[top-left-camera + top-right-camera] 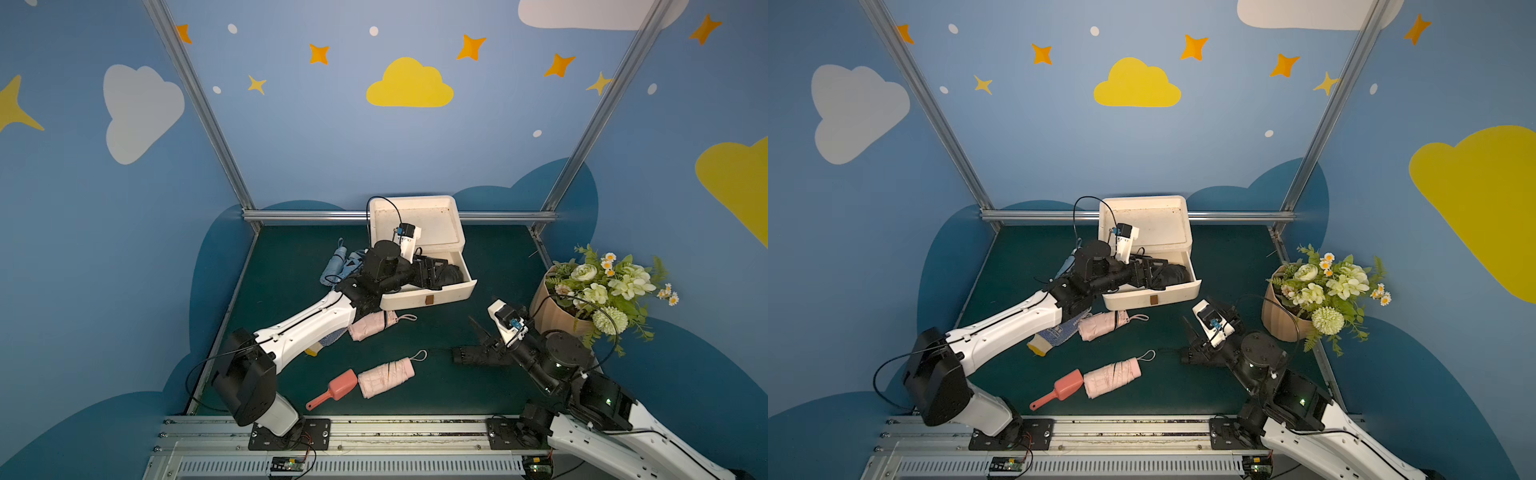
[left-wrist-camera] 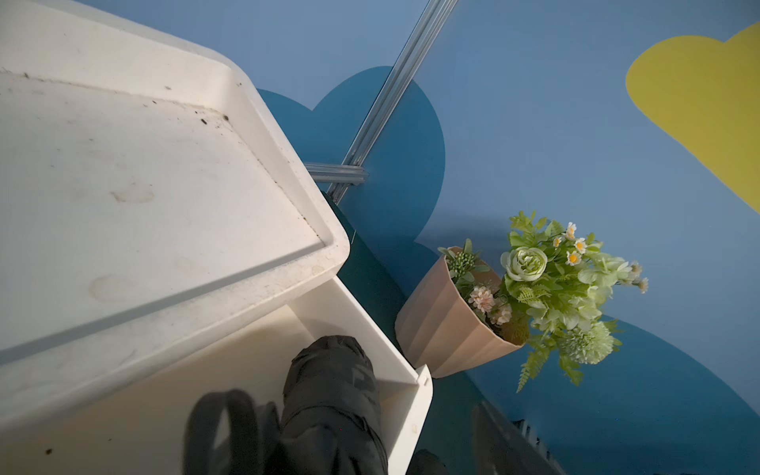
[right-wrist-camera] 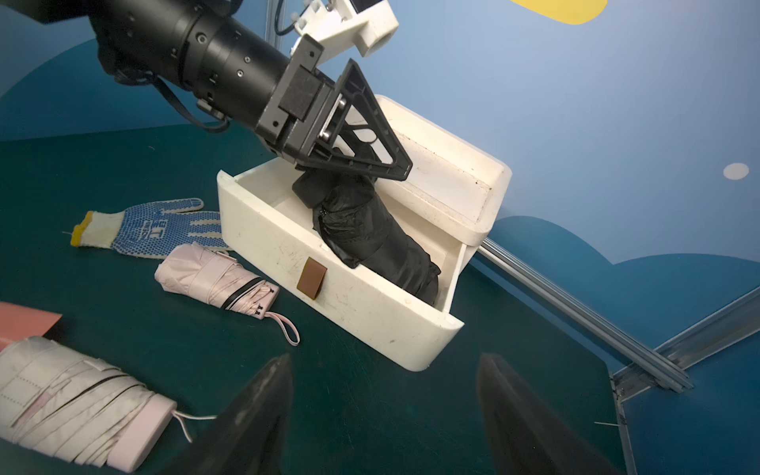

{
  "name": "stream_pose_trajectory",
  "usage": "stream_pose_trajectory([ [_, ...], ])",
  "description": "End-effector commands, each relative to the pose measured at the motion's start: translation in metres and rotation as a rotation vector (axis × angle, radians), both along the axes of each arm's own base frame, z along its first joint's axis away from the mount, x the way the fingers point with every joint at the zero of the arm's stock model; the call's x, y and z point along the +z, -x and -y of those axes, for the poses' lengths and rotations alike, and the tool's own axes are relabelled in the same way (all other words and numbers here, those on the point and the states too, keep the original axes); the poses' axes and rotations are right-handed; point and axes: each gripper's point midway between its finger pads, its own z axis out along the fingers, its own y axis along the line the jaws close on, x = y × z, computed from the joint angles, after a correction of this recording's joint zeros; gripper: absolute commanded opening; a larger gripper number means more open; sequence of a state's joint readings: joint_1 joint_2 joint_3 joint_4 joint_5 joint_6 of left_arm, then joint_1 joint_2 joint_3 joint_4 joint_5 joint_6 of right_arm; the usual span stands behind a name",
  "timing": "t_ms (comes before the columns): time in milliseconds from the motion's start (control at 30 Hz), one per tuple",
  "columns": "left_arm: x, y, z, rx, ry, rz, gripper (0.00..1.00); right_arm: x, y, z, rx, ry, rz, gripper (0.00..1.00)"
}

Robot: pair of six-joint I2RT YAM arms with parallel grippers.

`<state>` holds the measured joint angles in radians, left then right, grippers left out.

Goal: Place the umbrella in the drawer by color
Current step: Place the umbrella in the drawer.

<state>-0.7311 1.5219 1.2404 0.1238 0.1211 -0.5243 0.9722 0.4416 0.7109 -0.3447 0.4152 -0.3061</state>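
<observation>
Umbrellas, five: two black folded fabric umbrellas (image 3: 370, 230), one pink folded umbrella (image 1: 374, 326) just in front of the drawer and partly under the left arm, a second pink umbrella (image 1: 386, 376) touching one salmon plastic scoop (image 1: 338, 388), and one pale blue folded umbrella (image 1: 334, 266) half hidden behind that arm. One black one lies slanted inside the pulled-out white plastic drawer (image 3: 370, 304), its near end under the left pincer (image 1: 1163, 274), whose jaws look spread and not gripping. The right pincer (image 3: 386, 360) is wide open and empty above the dark green surface (image 1: 457, 395); nearby are one blue-dotted knit glove (image 3: 152, 228) and one beige ribbed flower pot (image 1: 557, 311).

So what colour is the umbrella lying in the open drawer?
Black umbrella, seen best in the right wrist view.
</observation>
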Motion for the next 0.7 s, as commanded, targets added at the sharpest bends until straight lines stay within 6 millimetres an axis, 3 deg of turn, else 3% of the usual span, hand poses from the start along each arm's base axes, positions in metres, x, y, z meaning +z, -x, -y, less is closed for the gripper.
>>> stream_pose_trajectory([
  [0, 0.030, 0.007, -0.024, 0.053, -0.065, 0.076, 0.87, -0.002, 0.009, 0.006, 0.037, 0.102, 0.008, 0.76],
  [200, 0.049, 0.027, -0.054, 0.082, -0.102, 0.150, 0.91, -0.030, 0.020, 0.004, 0.148, 0.343, -0.004, 0.79],
  [333, 0.049, 0.052, -0.063, 0.026, -0.092, 0.168, 0.91, -0.053, 0.032, -0.003, 0.272, 0.488, 0.021, 0.79],
  [467, 0.030, 0.069, -0.083, 0.046, -0.109, 0.168, 0.91, -0.082, 0.033, -0.005, 0.323, 0.589, 0.002, 0.75],
  [667, -0.030, 0.086, -0.128, 0.172, -0.159, 0.143, 0.92, -0.148, 0.036, 0.012, 0.372, 0.848, -0.166, 0.74],
])
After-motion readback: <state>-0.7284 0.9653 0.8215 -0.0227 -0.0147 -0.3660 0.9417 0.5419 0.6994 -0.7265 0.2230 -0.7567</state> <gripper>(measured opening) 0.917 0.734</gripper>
